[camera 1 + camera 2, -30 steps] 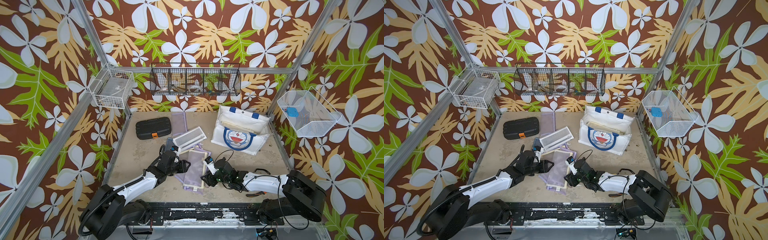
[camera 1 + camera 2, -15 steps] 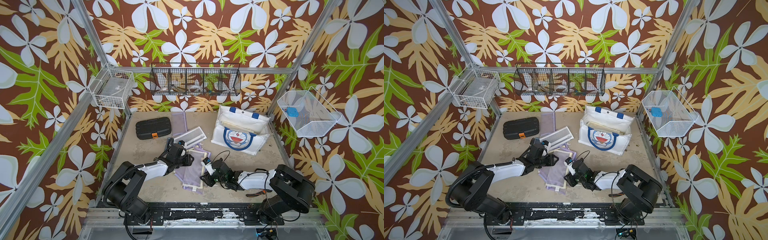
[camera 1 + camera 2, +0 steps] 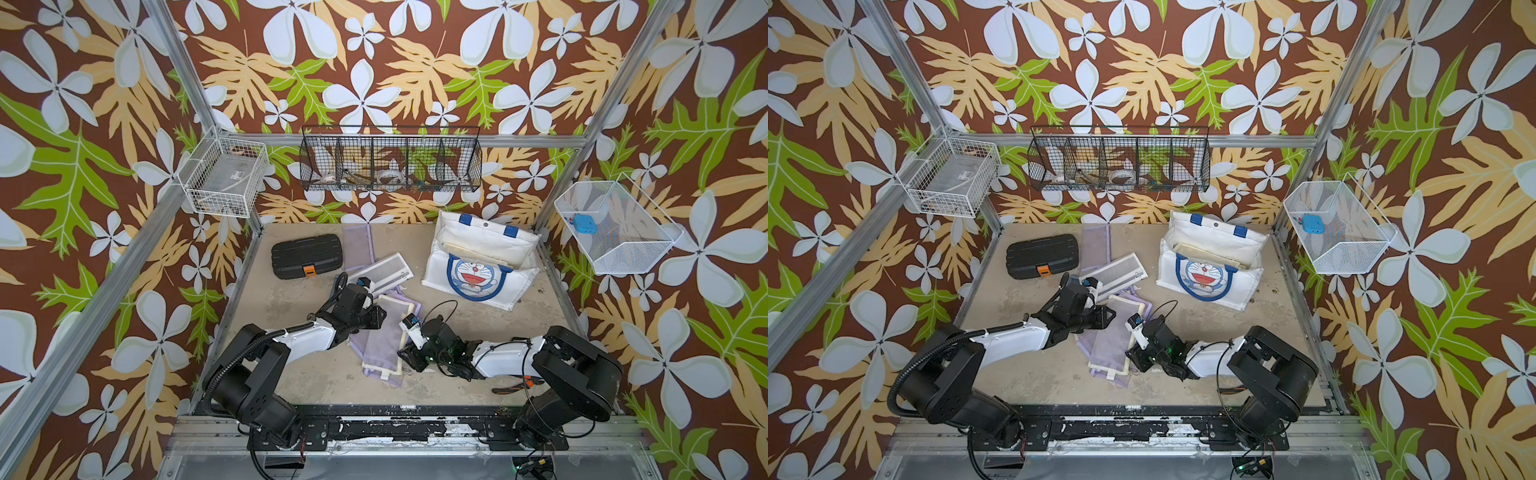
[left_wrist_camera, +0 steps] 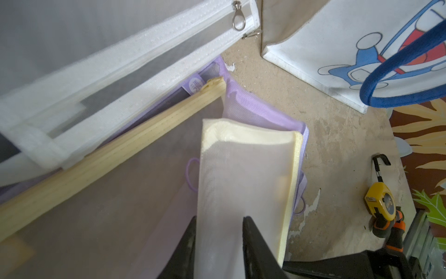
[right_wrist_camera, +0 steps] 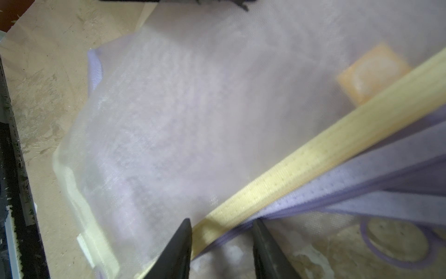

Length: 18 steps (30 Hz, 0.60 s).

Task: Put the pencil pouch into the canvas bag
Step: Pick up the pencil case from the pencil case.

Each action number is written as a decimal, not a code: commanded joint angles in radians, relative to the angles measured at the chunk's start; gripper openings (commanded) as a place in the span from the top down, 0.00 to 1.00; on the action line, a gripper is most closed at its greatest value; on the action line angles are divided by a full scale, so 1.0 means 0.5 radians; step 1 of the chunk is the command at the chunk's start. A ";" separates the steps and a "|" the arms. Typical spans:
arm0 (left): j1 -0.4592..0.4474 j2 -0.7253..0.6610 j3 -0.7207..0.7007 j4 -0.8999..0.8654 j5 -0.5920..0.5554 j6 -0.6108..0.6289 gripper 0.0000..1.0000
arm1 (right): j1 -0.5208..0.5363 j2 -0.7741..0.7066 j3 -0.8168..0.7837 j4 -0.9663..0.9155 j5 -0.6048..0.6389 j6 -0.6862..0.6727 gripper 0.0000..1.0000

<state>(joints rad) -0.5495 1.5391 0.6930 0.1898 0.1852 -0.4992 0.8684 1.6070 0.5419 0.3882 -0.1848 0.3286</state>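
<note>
The pencil pouch [image 3: 386, 345], clear mesh with a yellow zipper band, tops a loose pile of purple-trimmed pouches at mid table. My left gripper [image 3: 380, 318] reaches in from the left. In the left wrist view its fingers [image 4: 251, 232] are still part open over a raised fold of the pencil pouch [image 4: 246, 174]. My right gripper [image 3: 405, 353] is at the pile's right edge. Its jaws sit against the yellow band [image 5: 313, 154] and the purple edge under it. The canvas bag [image 3: 478, 266], white with blue handles and a cartoon face, lies open at the back right.
A black plastic case [image 3: 306, 261] lies at the back left. A white mesh pouch [image 3: 382, 270] and a purple one [image 3: 359, 245] lie behind the pile. A yellow tape measure [image 4: 381, 204] and orange-handled pliers [image 3: 515, 386] lie beside the right arm. Wire baskets hang on the walls.
My left gripper has moved right and farther onto the pile, and its jaws have narrowed but not yet closed on the pouch's fold. The right jaws have narrowed on the zipper edge. Both grippers have come a little lower.
</note>
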 commanded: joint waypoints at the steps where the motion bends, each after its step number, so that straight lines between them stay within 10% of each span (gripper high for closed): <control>1: 0.006 0.020 0.021 -0.011 -0.041 0.017 0.66 | 0.000 0.027 -0.003 -0.129 0.002 -0.016 0.57; 8: 0.007 0.105 0.141 -0.042 -0.055 0.009 0.56 | 0.000 0.050 -0.001 -0.135 -0.002 -0.022 0.58; 18: 0.023 0.114 0.165 -0.070 -0.047 0.001 0.84 | -0.001 0.075 -0.007 -0.123 -0.008 -0.031 0.58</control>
<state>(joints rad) -0.5411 1.5967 0.7769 0.1596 0.1577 -0.4961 0.8684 1.6329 0.5449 0.4271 -0.1864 0.3107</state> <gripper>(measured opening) 0.156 0.420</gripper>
